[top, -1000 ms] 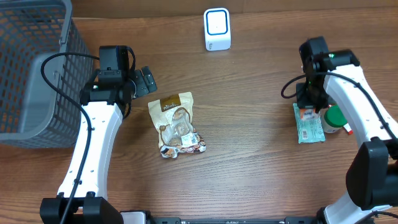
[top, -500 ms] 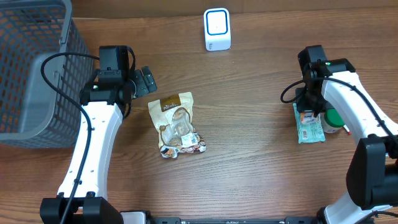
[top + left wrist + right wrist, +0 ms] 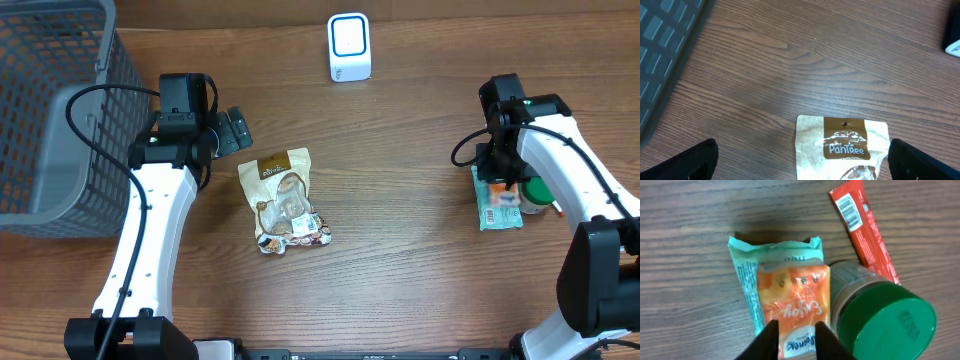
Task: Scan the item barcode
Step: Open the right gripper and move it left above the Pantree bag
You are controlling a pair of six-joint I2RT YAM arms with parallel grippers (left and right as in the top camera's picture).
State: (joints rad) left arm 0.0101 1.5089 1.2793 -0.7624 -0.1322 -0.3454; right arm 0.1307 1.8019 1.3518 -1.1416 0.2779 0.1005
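Note:
My right gripper [image 3: 797,326] hangs low over an orange snack packet [image 3: 792,292], jaws parted a little with the packet's lower end showing between them. The packet is falling onto a teal packet [image 3: 742,275] at the table's right [image 3: 497,190]. Whether the fingertips touch the orange packet I cannot tell. A white barcode scanner [image 3: 349,46] stands at the far middle. My left gripper [image 3: 805,165] is wide open above the top edge of a brown-and-white Pantree bag [image 3: 842,145], which lies flat mid-table [image 3: 284,200].
A green-lidded jar [image 3: 885,325] stands right beside the orange packet. A red bar [image 3: 865,235] with a barcode lies behind the jar. A grey wire basket [image 3: 50,110] fills the far left corner.
The right arm has shifted slightly nearer and lower over the packets, and its jaws have parted a little. The left arm has not moved.

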